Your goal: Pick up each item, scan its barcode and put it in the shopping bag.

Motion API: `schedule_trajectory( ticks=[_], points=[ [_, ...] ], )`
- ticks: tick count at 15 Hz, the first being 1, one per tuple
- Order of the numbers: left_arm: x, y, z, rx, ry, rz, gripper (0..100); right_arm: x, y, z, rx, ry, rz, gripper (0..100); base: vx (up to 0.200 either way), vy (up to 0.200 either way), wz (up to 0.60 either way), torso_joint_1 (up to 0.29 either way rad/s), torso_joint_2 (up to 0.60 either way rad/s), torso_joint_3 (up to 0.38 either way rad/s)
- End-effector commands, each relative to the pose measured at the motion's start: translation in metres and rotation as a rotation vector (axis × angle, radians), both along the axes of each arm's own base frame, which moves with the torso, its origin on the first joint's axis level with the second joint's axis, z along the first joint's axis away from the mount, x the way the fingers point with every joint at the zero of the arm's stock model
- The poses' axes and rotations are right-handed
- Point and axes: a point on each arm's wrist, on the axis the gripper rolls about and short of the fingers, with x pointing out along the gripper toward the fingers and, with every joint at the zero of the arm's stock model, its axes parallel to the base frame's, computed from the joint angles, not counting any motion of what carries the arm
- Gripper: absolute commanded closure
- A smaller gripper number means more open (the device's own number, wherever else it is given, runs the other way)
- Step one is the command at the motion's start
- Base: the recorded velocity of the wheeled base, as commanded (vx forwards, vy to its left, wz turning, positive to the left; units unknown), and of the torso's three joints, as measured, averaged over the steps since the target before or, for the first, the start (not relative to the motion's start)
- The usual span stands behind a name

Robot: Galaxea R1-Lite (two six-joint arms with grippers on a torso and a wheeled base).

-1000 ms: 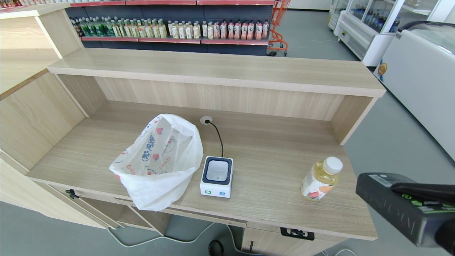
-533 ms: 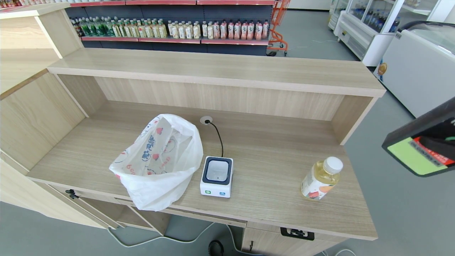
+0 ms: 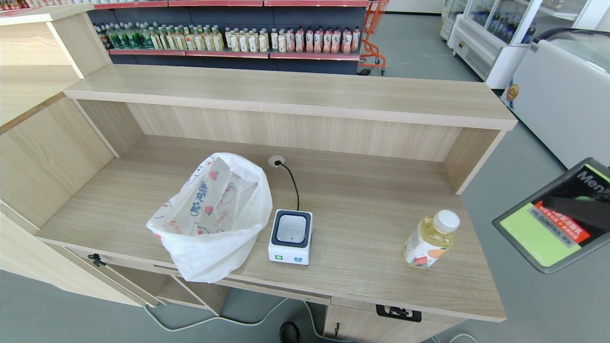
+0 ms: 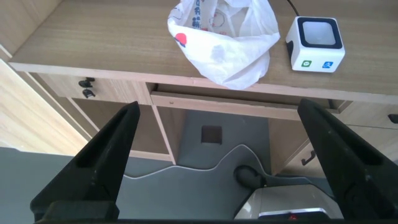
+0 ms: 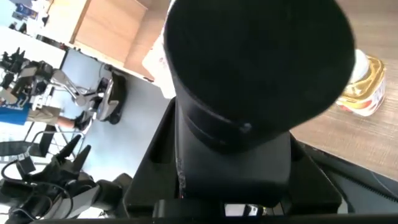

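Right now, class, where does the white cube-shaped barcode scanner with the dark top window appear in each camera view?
Head view: scanner mid-picture, beside the white plastic shopping bag.
Left wrist view: scanner beside that bag.
Right wrist view: held black box blocks much of the counter.
Shared landmark: the light wooden counter.

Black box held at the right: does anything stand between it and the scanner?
Yes: the yellow white-capped plastic bottle stands on the wooden counter, between the black green-labelled box and the white cube scanner.

box (image 3: 533, 238) cut by pic edge; bottle (image 5: 365, 90) part-hidden
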Motion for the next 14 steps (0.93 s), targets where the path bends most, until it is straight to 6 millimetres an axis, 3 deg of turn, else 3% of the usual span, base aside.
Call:
schedule_trajectory(
  ticks=[1,11,14],
  points=[
    [0.0001,0.0000,0.0000,0.000,0.002,0.000,0,0.0053,0.0033,-0.0149,-0.011,0.052,0.019,100,0.000,0.000,0.00,0.000,0.00,0.000],
    [0.0001,0.0000,0.0000,0.007,0.002,0.000,0,0.0050,0.0038,-0.0215,-0.005,0.079,0.028,100,0.000,0.000,0.00,0.000,0.00,0.000],
    [0.0001,0.0000,0.0000,0.005,0.002,0.000,0,0.0066,0.0049,-0.0204,-0.004,0.080,0.034,100,0.000,0.200,0.00,-0.002,0.00,0.004]
  ],
)
